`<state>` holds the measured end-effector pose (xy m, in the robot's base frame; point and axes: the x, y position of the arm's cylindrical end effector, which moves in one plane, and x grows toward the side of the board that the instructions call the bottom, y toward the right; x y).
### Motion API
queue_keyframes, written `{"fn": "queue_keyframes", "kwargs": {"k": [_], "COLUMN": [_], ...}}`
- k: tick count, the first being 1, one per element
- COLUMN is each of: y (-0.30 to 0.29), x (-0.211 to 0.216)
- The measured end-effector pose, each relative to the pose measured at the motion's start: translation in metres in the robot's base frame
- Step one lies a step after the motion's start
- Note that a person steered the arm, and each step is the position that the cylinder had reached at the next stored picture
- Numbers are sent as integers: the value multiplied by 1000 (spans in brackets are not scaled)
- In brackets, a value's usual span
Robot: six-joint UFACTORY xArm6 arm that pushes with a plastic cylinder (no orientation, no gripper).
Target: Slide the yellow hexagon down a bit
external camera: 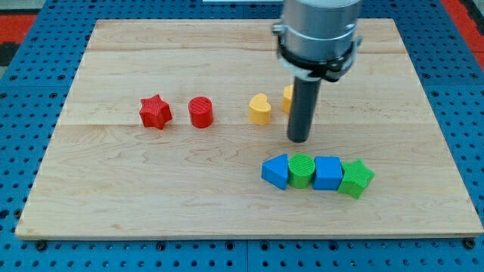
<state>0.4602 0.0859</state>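
Yellow hexagon is mostly hidden behind the rod, above my tip; no gripper is fitted, and the downward push seems not yet made.

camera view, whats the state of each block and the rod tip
red star: alone, upright
red cylinder: alone
yellow heart: alone
yellow hexagon: mostly hidden behind rod
my tip: below hexagon
blue, green, blue, green row: touching
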Motion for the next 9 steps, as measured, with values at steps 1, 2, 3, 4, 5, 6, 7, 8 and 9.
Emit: {"fn": "queue_keyframes", "kwargs": {"k": [1,2,3,4,5,6,7,8,9], "y": [30,39,32,6,-22,1,22,19,14], "x": [-51,-64,-94,-112,-96,-84,-71,-58,-66]}}
